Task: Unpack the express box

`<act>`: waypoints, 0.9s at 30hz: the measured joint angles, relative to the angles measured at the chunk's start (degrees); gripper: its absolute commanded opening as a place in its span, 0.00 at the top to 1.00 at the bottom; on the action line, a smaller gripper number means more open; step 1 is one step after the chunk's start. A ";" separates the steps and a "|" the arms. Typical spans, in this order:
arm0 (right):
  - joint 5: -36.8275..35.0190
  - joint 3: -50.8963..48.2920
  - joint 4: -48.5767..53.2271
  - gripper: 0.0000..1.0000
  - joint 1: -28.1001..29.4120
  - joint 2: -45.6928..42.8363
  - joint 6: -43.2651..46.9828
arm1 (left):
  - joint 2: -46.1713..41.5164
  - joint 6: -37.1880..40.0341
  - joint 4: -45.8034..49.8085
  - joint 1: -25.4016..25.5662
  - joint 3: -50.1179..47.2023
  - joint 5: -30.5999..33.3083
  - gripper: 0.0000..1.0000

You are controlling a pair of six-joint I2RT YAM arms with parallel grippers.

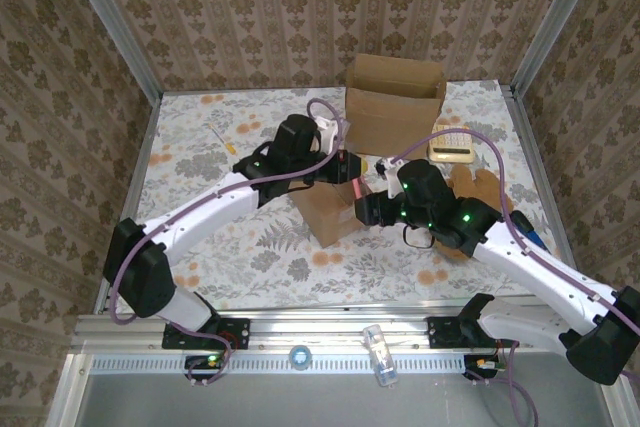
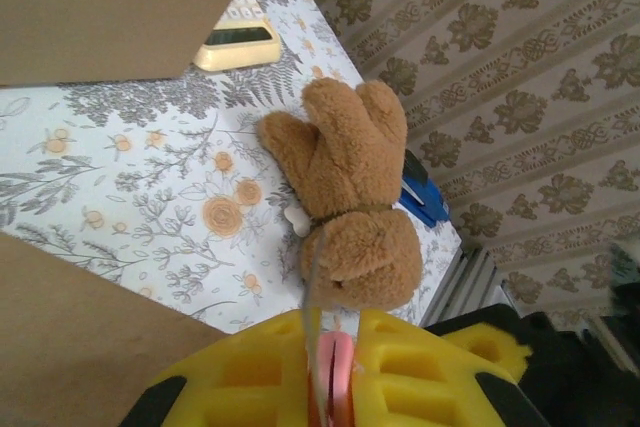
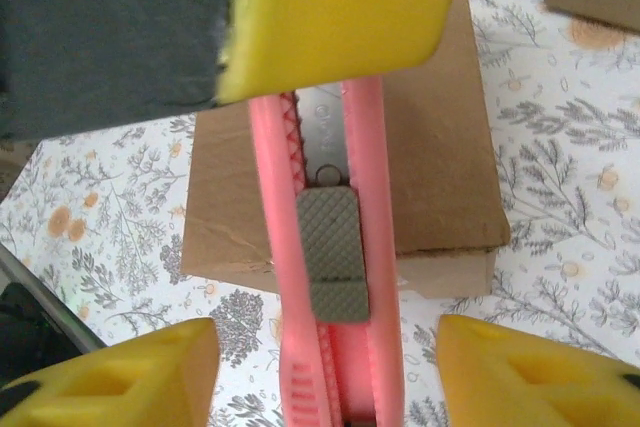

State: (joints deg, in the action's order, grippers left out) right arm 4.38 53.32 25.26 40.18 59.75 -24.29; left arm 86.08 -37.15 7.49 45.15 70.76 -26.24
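So far little looks done: the small brown cardboard express box [image 1: 322, 217] lies closed at the middle of the flowered tabletop [image 1: 200, 147]. The left pincer [image 2: 335, 332] clamps a pink plastic utility knife [image 3: 330, 247] above it, while the right pincer [image 3: 325, 347] gapes wide either side of the handle, gripping nothing; slitting the box and emptying it remain.

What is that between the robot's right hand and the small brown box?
A pink utility knife, gripped by the left hand, hangs over the small box between the right hand's open fingers; the right wrist view shows it.
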 measured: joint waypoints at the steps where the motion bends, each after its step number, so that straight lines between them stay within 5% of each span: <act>1: 0.17 -0.02 -0.37 0.31 0.00 -0.13 -0.11 | -0.42 -0.20 -0.26 -0.48 -0.55 -0.22 1.00; 7: 1.25 -0.39 -3.72 0.15 0.00 -0.76 -1.51 | -4.76 -1.77 -1.95 -4.15 -1.79 -2.36 1.00; 16: 6.27 -5.16 -15.06 0.04 -0.04 -4.37 -5.14 | -11.39 -5.55 -7.52 -7.58 -1.79 -5.53 1.00; 27: 13.27 -8.90 -37.44 0.17 -0.04 -6.86 -13.68 | -15.78 -12.74 -17.75 -9.70 -3.52 -7.93 1.00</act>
State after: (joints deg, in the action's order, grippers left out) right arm 17.65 44.42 -12.19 40.14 52.88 -37.98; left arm 70.30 -49.89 -10.26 35.44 67.24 -34.17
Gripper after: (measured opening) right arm 0.852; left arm 0.108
